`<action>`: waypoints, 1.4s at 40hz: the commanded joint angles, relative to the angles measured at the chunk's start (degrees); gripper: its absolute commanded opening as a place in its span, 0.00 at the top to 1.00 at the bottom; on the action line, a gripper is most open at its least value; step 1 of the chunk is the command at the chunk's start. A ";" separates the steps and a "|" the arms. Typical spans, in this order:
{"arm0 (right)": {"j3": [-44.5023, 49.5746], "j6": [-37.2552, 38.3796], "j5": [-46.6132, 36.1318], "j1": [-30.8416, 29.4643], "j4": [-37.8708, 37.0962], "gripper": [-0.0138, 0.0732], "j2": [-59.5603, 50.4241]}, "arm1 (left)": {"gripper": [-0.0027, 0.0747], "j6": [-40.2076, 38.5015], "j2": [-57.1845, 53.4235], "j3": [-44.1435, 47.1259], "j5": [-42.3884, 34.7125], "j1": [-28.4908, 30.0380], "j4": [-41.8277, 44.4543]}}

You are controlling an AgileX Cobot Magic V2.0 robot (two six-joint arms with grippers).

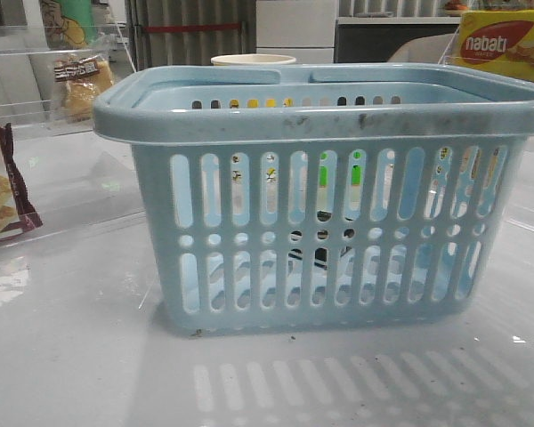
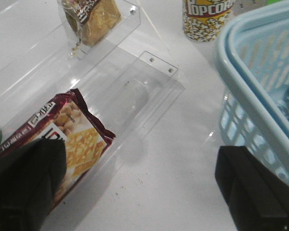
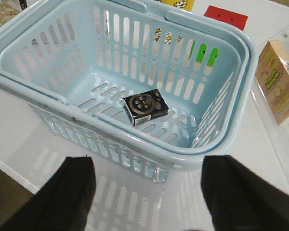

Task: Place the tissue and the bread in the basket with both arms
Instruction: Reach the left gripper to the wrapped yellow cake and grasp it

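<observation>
Both grippers, left (image 2: 135, 192) and right (image 3: 147, 192), hang spread wide with nothing in them. The light-blue slotted plastic basket (image 1: 320, 116) holds just a small black box (image 3: 145, 107), and the golden-brown bread in its clear bag (image 2: 91, 17) sits on a clear acrylic shelf (image 2: 130, 9), well apart from it.

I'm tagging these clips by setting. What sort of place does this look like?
Probably a mock shop set up on a lab table: a blue shopping basket, packaged snacks such as the bread on clear acrylic display shelves, and a popcorn cup.
</observation>
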 commanded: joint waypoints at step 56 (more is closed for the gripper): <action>-1.50 0.00 -4.31 0.07 -1.04 0.19 -0.25 | 0.46 -0.41 46.72 -37.45 -24.16 6.26 -0.08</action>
